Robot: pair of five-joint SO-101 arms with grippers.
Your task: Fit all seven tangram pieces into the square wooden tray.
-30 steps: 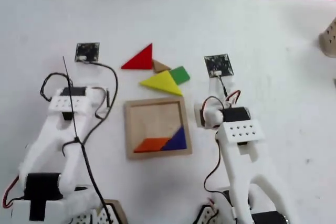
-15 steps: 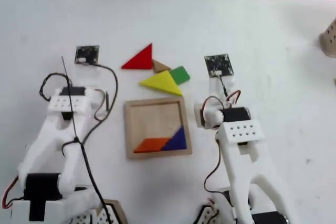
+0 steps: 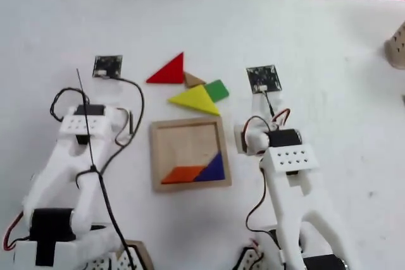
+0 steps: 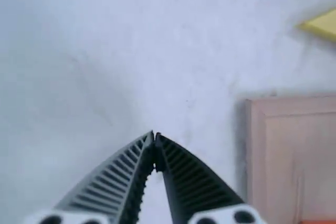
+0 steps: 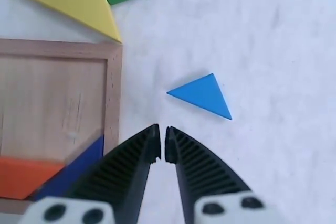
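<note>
The square wooden tray [image 3: 155, 156] lies between the two arms and holds an orange piece [image 3: 182, 174] and a dark blue triangle [image 3: 212, 169] in its near right corner. Beyond it lie a red triangle [image 3: 168, 71], a small brown piece [image 3: 192, 80], a green piece [image 3: 217, 90] and a yellow triangle [image 3: 195, 100]. A light blue triangle [image 5: 202, 96] lies on the table just past my right gripper [image 5: 162, 142], which is shut and empty beside the tray's [image 5: 113, 93] right rim. My left gripper [image 4: 154, 150] is shut and empty over bare table left of the tray [image 4: 256, 145].
Two small black circuit boards [image 3: 107, 66] [image 3: 263, 79] lie on the white table beyond the arms. Black cables trail over the left arm [image 3: 79, 132]. A pale perforated object [image 3: 397, 45] sits at the far right edge.
The left arm and its board shifted very slightly to the right. The right arm and all pieces kept still.
</note>
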